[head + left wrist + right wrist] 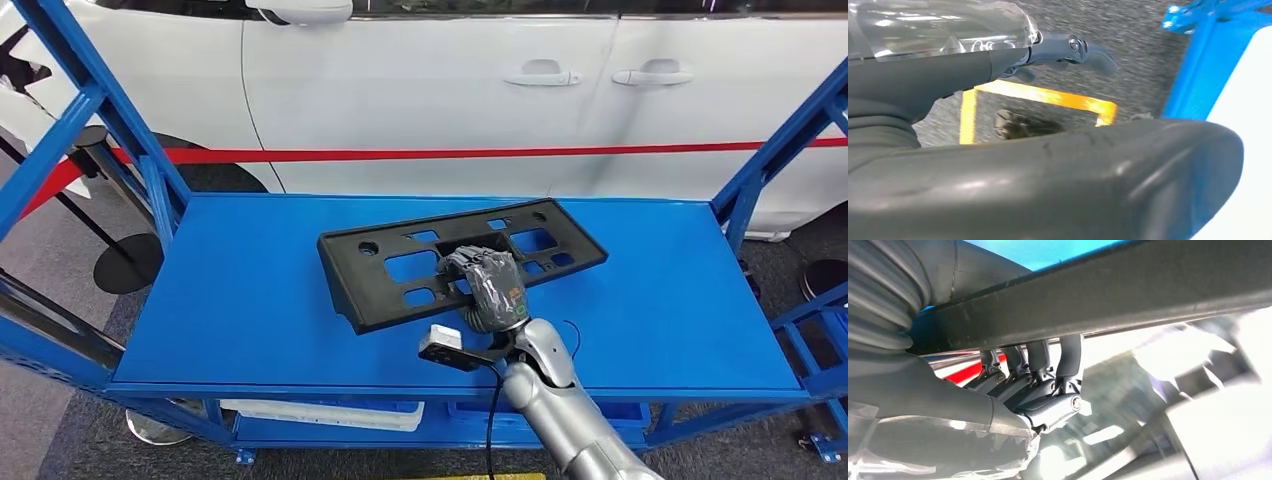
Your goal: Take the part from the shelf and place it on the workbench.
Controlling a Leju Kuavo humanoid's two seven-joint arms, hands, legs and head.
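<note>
Right hand grips the black part at its near edge, fingers hooked over it. Part is held above the blue shelf, so placement and release remain. Left hand hangs empty, fingers apart.

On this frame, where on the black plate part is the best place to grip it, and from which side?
The near long edge of the black plate part, from the robot's side, likely around mid-length. It is held tilted in the air with that rim facing the robot, and cutouts there give fingers purchase. The right hand already grips there.
</note>
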